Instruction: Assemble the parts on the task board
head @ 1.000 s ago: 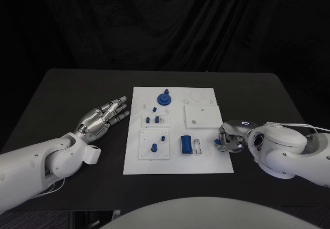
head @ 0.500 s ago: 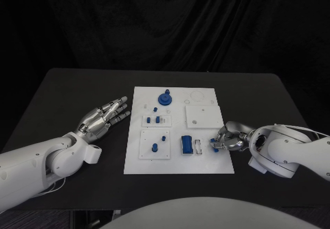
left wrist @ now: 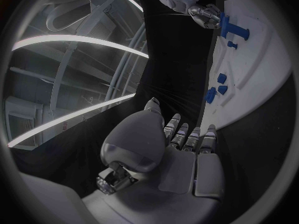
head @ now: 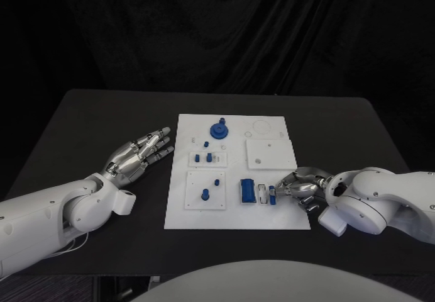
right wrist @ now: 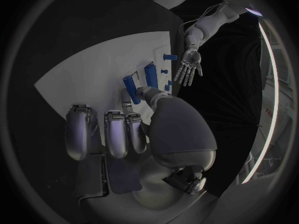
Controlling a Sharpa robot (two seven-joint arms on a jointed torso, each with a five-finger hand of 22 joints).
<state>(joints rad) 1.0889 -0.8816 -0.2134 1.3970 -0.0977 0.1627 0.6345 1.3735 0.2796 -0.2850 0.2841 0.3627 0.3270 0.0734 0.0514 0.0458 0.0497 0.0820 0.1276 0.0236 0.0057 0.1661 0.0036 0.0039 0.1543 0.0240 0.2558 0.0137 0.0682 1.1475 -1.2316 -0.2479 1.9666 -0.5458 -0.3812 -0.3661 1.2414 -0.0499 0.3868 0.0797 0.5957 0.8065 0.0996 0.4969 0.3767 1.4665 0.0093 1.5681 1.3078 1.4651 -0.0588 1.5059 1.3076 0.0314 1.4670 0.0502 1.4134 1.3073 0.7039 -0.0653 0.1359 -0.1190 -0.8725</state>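
Head view: right robot hand (head: 302,187) pinches blue peg (head: 272,190) over task board (head: 272,217).

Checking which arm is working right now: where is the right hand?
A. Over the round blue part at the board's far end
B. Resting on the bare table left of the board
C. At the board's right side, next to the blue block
C: the right hand sits at the task board's right side, fingertips beside the upright blue block.

Plain white task board (head: 231,217) on a black tabletop (head: 100,119); small blue parts (head: 246,190); silver hands, left (head: 136,157) and right (head: 300,185).
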